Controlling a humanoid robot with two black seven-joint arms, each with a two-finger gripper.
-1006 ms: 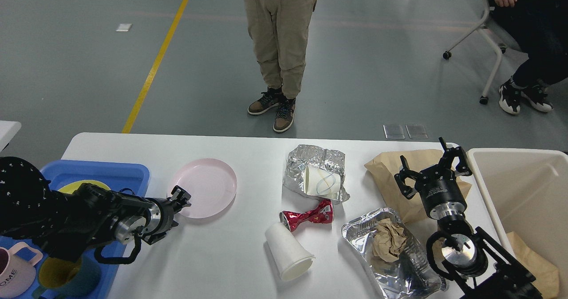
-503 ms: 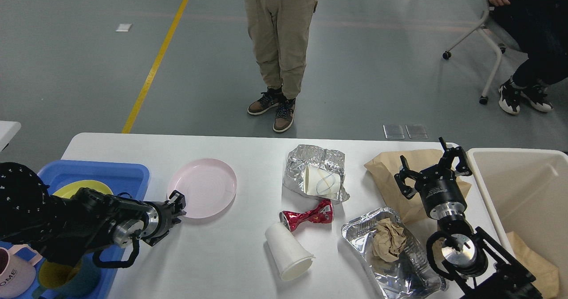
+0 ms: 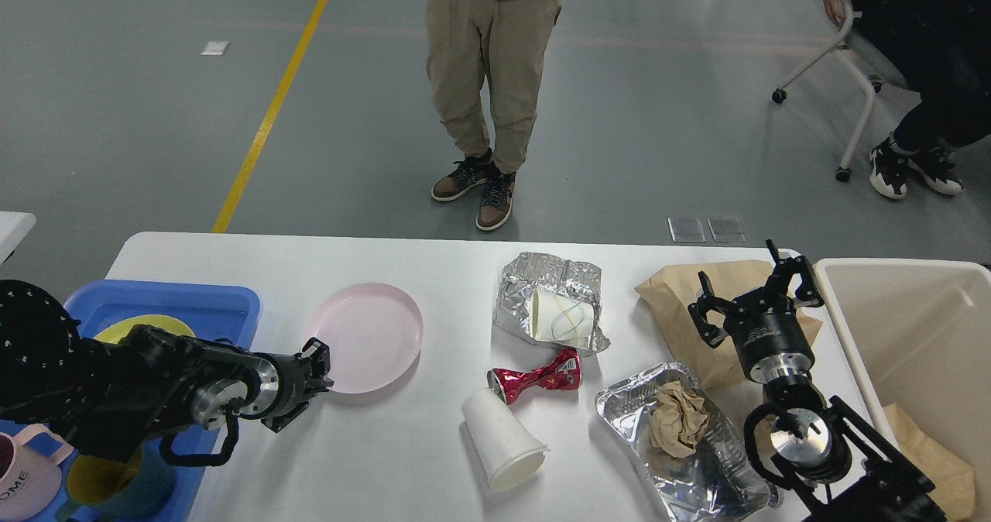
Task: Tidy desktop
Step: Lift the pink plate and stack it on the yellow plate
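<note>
The white desktop point(image 3: 387, 460) holds a pink plate point(image 3: 372, 332), a crushed red can point(image 3: 536, 377), a white paper cup point(image 3: 503, 441) on its side, a second paper cup point(image 3: 564, 317) lying on crumpled foil point(image 3: 550, 278), a foil tray point(image 3: 697, 468) with crumpled brown paper point(image 3: 677, 417), and a brown paper bag point(image 3: 673, 305). My left gripper point(image 3: 319, 365) is at the plate's near-left rim; its fingers are too dark to tell apart. My right gripper point(image 3: 755, 286) is open and empty above the paper bag.
A blue tray point(image 3: 193, 305) at the left holds a yellow plate point(image 3: 143, 323), cups and a pink mug point(image 3: 27, 468). A beige bin point(image 3: 906, 336) stands at the right. A person point(image 3: 488, 80) stands beyond the table's far edge; another sits on a chair point(image 3: 852, 57) at the far right.
The pink plate has shifted slightly right and toward me, with my left gripper following at its rim. The right arm has not moved. The standing person shifted a little.
</note>
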